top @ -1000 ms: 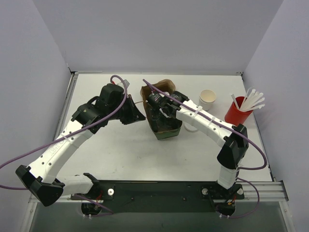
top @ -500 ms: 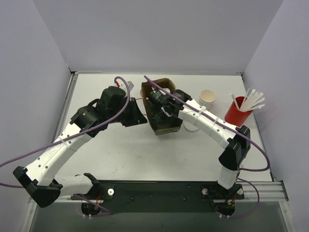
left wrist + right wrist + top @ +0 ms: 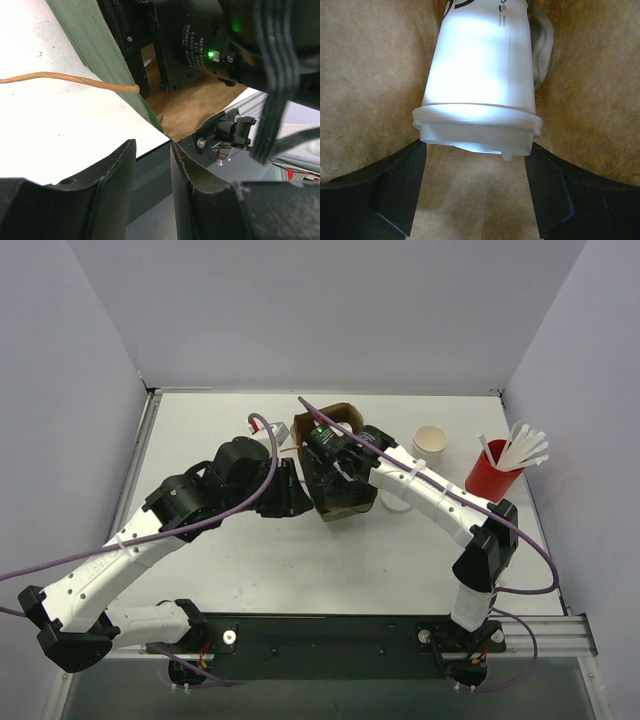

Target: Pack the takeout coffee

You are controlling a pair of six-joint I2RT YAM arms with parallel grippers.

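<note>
Takeout coffee (image 3: 479, 75) hangs in right tool (image 3: 476, 147) (bag walls (image 3: 365, 75) close).

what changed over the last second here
The left end effector slid nearer along the left side of the bag, its arm swinging in. The right end effector, holding the cup inside the bag, edged slightly farther back. The spare cup and straws stayed put.

Coffee cup (image 3: 477, 85) in bag (image 3: 345, 512) (mid-table); open cup (image 3: 430, 440), straw cup (image 3: 487, 480) rightward
</note>
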